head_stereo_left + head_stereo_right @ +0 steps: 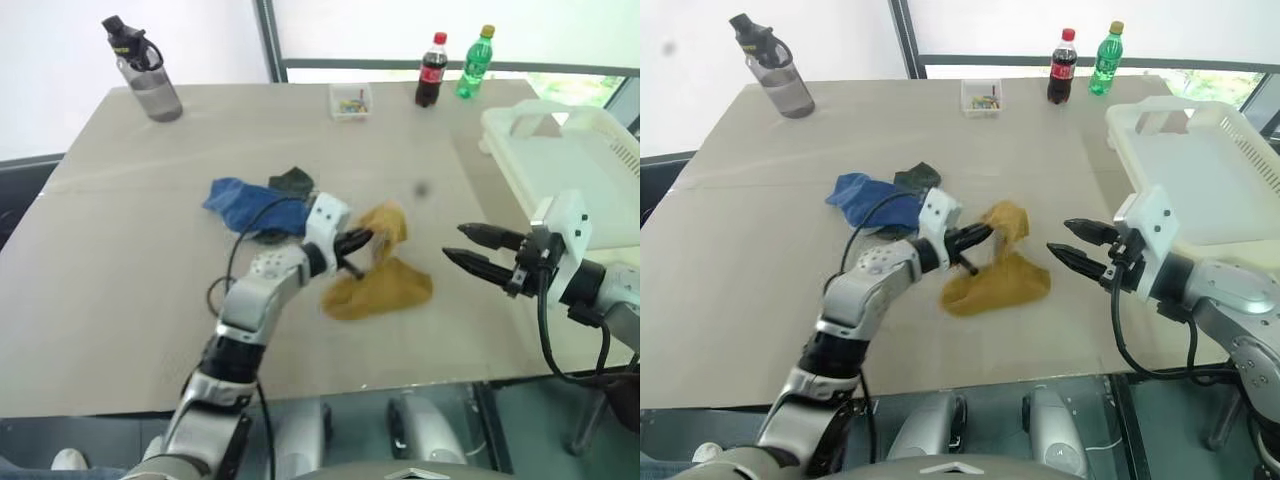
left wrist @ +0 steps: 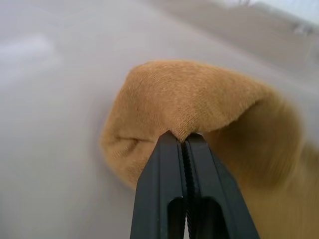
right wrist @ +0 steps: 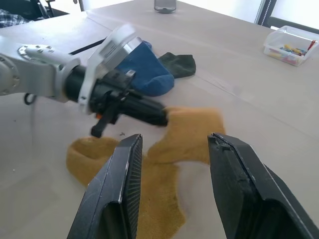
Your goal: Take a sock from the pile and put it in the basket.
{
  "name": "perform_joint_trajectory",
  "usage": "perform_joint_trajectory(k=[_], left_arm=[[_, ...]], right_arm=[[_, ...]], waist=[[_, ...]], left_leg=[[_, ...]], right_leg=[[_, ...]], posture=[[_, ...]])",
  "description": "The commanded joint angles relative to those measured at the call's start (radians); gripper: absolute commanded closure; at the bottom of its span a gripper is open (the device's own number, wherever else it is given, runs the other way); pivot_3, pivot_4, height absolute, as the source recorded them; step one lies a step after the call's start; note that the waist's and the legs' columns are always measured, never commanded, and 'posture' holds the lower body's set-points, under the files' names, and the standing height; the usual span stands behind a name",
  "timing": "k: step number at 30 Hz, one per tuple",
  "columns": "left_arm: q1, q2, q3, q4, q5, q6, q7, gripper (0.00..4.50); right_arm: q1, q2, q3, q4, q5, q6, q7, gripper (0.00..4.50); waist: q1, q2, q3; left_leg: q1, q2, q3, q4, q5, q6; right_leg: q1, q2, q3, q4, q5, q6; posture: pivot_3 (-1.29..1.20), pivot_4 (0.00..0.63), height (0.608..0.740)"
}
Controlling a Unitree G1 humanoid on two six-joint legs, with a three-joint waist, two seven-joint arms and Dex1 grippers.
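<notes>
Left gripper (image 1: 362, 240) pinches a mustard sock (image 1: 385, 275) at centre frame. The basket (image 1: 560, 170) lies upper right. The nearer right gripper (image 1: 470, 248) is parted, empty.

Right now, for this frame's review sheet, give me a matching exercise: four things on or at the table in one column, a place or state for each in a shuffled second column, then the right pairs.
Things
1. mustard sock
2. blue sock
3. right gripper
4. basket

Places or states
A. at the table's right edge, with nothing in the part that shows
B. open, holding nothing, near the mustard sock
C. pinched at one edge by the shut left gripper
D. lying on the table beside a dark green sock

Pairs: 1-C, 2-D, 3-B, 4-A
</notes>
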Motion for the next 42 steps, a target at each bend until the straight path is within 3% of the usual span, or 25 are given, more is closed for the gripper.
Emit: perform_joint_trajectory(k=[1, 5, 11, 17, 25, 34, 42], left_arm=[[0.038, 0.073, 0.027, -0.107, -0.013, 0.016, -0.044, 4.44], [0.096, 0.163, 0.053, -0.148, -0.006, 0.015, -0.064, 4.44], [0.135, 0.21, 0.067, -0.213, -0.016, 0.033, -0.071, 4.44], [0.172, 0.25, 0.053, -0.26, 0.006, 0.028, -0.069, 4.44], [0.199, 0.263, 0.092, -0.293, -0.003, 0.041, -0.047, 4.44], [0.227, 0.275, 0.099, -0.322, 0.002, 0.048, -0.033, 4.44], [0.24, 0.264, 0.099, -0.351, -0.008, 0.064, -0.01, 4.44]], right_arm=[[-0.004, 0.005, -0.007, -0.03, 0.016, 0.009, -0.032, 2.39], [-0.033, 0.014, 0.049, 0.005, -0.011, 0.071, -0.1, 2.39], [-0.085, 0.038, 0.103, 0.046, -0.017, 0.121, -0.146, 2.39], [-0.188, 0.144, 0.172, 0.118, -0.006, 0.205, -0.235, 2.39], [-0.285, 0.329, 0.357, 0.266, -0.132, 0.179, -0.284, 2.39], [-0.37, 0.466, 0.452, 0.486, -0.272, 0.169, -0.293, 2.39], [-0.371, 0.461, 0.529, 0.496, -0.335, 0.212, -0.229, 2.39]], waist=[[0.005, 0.0, 0.0], [0.005, 0.0, 0.0], [0.006, 0.0, 0.0], [0.002, 0.0, 0.001], [0.004, 0.0, 0.001], [0.0, 0.0, 0.001], [0.001, 0.0, 0.001]], left_leg=[[0.0, 0.0, 0.0, 0.0, 0.0, 0.0], [0.0, 0.0, 0.0, 0.001, 0.0, 0.0], [-0.001, 0.0, 0.0, 0.001, 0.0, 0.0], [-0.001, 0.0, 0.001, 0.0, 0.0, 0.0], [-0.002, 0.001, 0.0, 0.0, 0.0, 0.0], [-0.002, 0.001, 0.001, 0.0, 0.0, 0.0], [-0.002, 0.001, 0.001, 0.0, 0.0, 0.0]], right_leg=[[0.0, 0.0, 0.0, 0.0, 0.0, 0.0], [0.0, -0.001, 0.0, -0.001, 0.0, 0.0], [0.0, -0.002, 0.0, -0.001, 0.0, 0.0], [0.0, -0.001, 0.0, -0.001, 0.0, 0.0], [-0.001, -0.001, 0.0, -0.001, 0.0, 0.0], [-0.003, -0.001, 0.0, 0.0, 0.0, 0.0], [-0.003, -0.002, 0.0, -0.001, 0.0, 0.0]], posture=[[0.0, 0.15, 0.74], [0.0, 0.15, 0.74], [0.0, 0.15, 0.74], [0.0, 0.15, 0.74], [0.0, 0.15, 0.74], [0.0, 0.15, 0.74], [0.0, 0.15, 0.74]])
